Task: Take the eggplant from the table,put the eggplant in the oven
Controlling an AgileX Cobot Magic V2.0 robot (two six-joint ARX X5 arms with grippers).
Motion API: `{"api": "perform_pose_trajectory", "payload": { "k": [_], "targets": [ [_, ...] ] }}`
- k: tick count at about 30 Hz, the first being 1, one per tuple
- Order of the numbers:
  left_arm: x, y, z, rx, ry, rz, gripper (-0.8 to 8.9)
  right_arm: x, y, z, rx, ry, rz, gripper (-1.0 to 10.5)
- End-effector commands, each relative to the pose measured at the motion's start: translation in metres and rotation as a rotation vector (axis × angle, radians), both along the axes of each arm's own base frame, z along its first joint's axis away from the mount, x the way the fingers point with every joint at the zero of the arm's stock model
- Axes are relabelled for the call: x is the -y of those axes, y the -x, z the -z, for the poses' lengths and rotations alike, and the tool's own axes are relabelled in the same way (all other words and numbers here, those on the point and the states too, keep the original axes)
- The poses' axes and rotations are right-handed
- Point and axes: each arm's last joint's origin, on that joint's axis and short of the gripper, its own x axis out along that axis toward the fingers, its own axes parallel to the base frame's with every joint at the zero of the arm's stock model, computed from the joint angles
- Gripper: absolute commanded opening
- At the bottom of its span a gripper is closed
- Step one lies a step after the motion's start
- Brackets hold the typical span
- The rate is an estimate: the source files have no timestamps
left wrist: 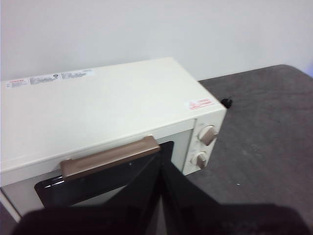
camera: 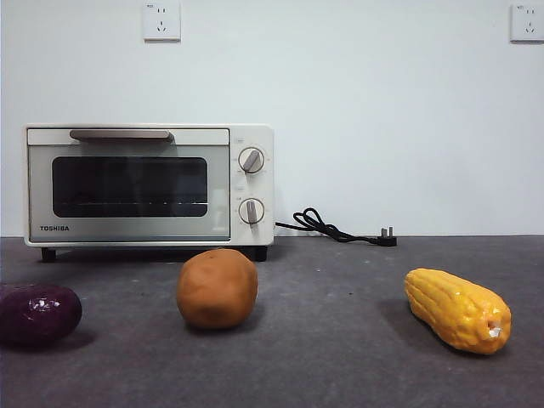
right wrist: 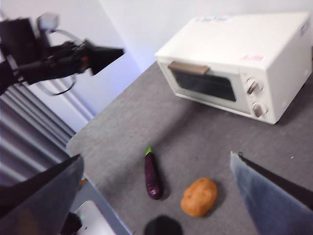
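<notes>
Front view: oven (camera: 149,184) shut at the back of the table (camera: 340,357); eggplant (camera: 37,313) lies free at the near edge, beside a brown lump (camera: 217,288).
Left wrist view: left gripper (left wrist: 161,196) hangs in front of the oven, off to the left, jaws narrow, holding nothing, presumably to open it.
Right wrist view: right gripper (right wrist: 156,196) high above the eggplant (right wrist: 152,174), jaws wide, empty.

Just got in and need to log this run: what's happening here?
Nothing is held yet. The eggplant lies on the table beside a brown potato-like lump, with a corn cob further along. The oven door is shut. The left gripper hovers in front of the oven, off to the left; the right gripper hangs open over the eggplant.
</notes>
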Motion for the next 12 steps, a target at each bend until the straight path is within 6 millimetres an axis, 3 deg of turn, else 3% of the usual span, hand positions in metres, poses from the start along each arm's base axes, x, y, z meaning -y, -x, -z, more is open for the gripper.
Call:
{"api": "perform_pose_trajectory", "payload": {
  "k": [1, 12],
  "targets": [
    [-0.001, -0.018, 0.010, -0.007, -0.027, -0.002, -0.06, -0.002, 0.002, 0.000, -0.005, 0.003, -0.020, 5.1],
    [-0.010, -0.077, 0.057, -0.083, -0.063, -0.025, -0.06, -0.010, 0.002, 0.004, -0.040, 0.012, -0.077, 5.1]
  ]
}}
